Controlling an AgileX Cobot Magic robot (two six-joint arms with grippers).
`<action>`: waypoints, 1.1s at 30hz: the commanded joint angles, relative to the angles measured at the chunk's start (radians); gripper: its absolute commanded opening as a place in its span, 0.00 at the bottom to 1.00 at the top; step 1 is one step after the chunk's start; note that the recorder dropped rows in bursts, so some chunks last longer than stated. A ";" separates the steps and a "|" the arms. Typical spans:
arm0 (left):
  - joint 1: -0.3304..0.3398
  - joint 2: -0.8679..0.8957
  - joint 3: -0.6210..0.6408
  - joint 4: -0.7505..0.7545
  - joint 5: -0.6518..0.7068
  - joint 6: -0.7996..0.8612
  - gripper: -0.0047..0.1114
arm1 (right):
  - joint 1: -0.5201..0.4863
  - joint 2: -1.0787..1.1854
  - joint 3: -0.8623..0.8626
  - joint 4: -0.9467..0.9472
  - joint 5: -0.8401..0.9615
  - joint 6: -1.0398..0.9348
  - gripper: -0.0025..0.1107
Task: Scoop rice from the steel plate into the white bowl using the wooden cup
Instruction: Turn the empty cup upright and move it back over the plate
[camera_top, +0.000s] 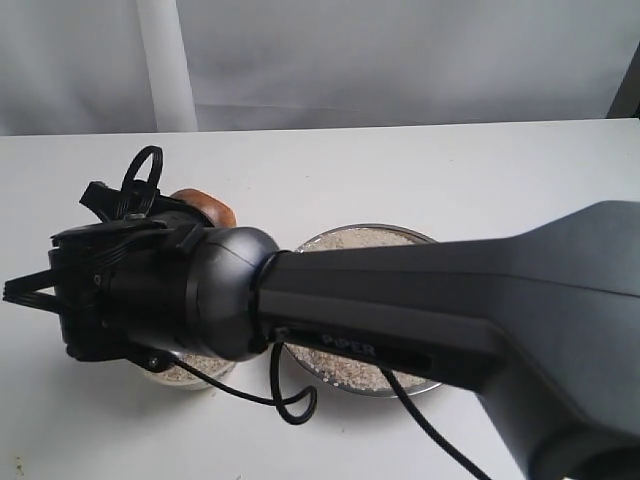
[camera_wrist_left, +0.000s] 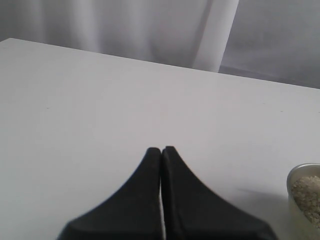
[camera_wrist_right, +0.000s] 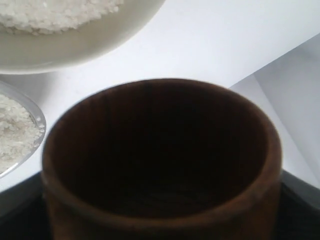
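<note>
Right pincer (camera_wrist_right: 160, 200): we see it clamped on the wooden cup (camera_wrist_right: 160, 165), with a dark finger on either side. Its arm reaches across from the right to the left of the scene.
Left pincer (camera_wrist_left: 161, 150): tips pressed together, with bare white table (camera_wrist_left: 100, 100) beyond them.
Wooden cup: left of the steel plate (camera_wrist_right: 39, 120) and just beyond the white bowl (camera_wrist_right: 90, 45). Its mouth faces the wrist camera and its inside is dark.
Steel plate: middle of the table, covered with rice (camera_top: 360, 240), partly hidden by the right arm.
White bowl: near left, mostly under the right wrist, holding rice.
</note>
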 joint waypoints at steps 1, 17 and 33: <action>0.000 -0.002 -0.004 -0.005 -0.006 -0.002 0.04 | 0.002 -0.003 -0.004 0.045 0.011 0.116 0.02; 0.000 -0.002 -0.004 -0.005 -0.006 -0.002 0.04 | -0.204 -0.187 -0.004 0.460 0.110 0.403 0.02; 0.000 -0.002 -0.004 -0.005 -0.006 -0.002 0.04 | -0.447 -0.214 0.149 0.402 0.280 0.256 0.02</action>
